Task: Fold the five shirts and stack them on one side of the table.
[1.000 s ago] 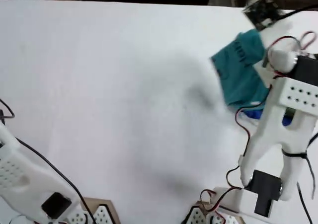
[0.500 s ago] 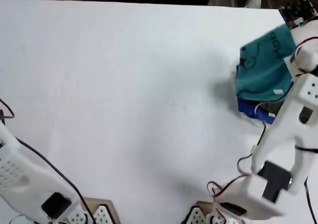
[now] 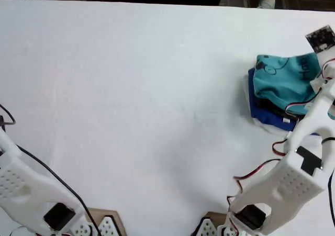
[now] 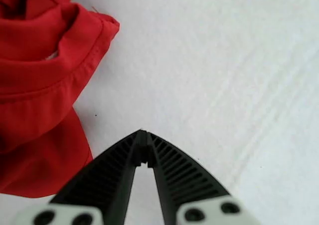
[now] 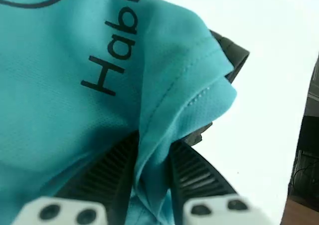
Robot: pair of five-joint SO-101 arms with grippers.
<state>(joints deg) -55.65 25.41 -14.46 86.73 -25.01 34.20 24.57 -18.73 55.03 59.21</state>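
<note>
Teal printed fabric shirt lying atop pile at right edge of white surface, covering folded blue shirt, dark layer peeking out between. Right claw pinching fold of teal cloth between both fingers. Left claw hanging over surface, tips pressed together, gripping nothing, just beside crumpled red shirt.

The left arm's black ribbed jaws point out over the white counter, their tips pressed together. A crumpled red shirt lies on the counter just beside them, bunched in loose folds with a stitched hem turned over along its edge. The cloth covering the counter shows faint diagonal creases beyond the jaw tips.
</note>
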